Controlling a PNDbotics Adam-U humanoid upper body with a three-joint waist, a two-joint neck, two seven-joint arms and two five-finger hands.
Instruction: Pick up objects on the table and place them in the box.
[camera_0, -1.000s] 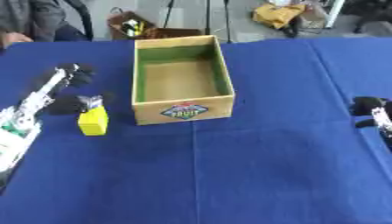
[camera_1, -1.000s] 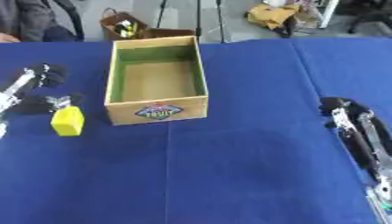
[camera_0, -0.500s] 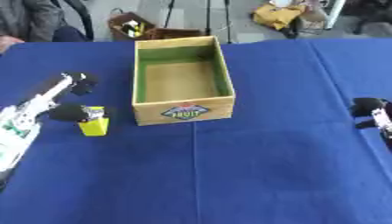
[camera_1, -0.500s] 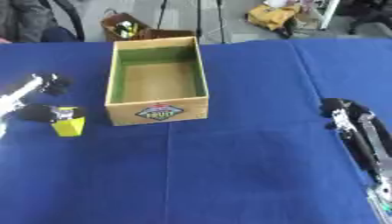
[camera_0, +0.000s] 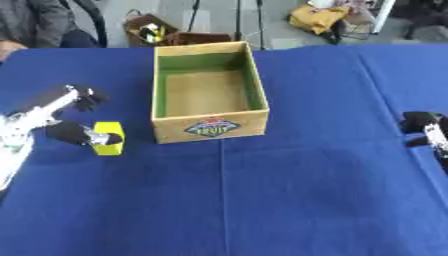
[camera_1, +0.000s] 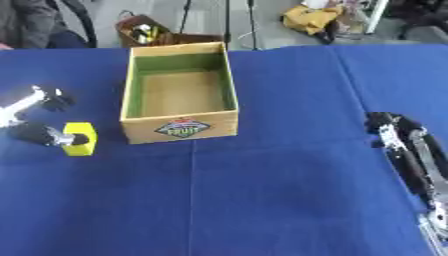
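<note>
A yellow block (camera_0: 108, 138) stands on the blue cloth, just left of the box's front corner. My left hand (camera_0: 44, 116) comes in from the left edge. Its dark thumb (camera_0: 73, 134) reaches in front of the block, while its fingers (camera_0: 86, 97) stretch out well above the block, apart from it; the hand is open. The wooden box (camera_0: 211, 128) has green inner walls and a fruit label on its front, and nothing shows inside it. My right hand (camera_1: 395, 138) rests open at the right edge, fingers pointing up and to the left, holding nothing.
The blue table (camera_0: 289, 200) stretches wide in front of and to the right of the box. Beyond its far edge stand a brown bag (camera_0: 145, 31) and a yellow bundle (camera_0: 318, 16). A person's sleeve (camera_0: 35, 22) shows at the far left corner.
My left hand has come down and closer to the yellow block, bringing its thumb in front of the block. The block, box and right hand have stayed in place.
</note>
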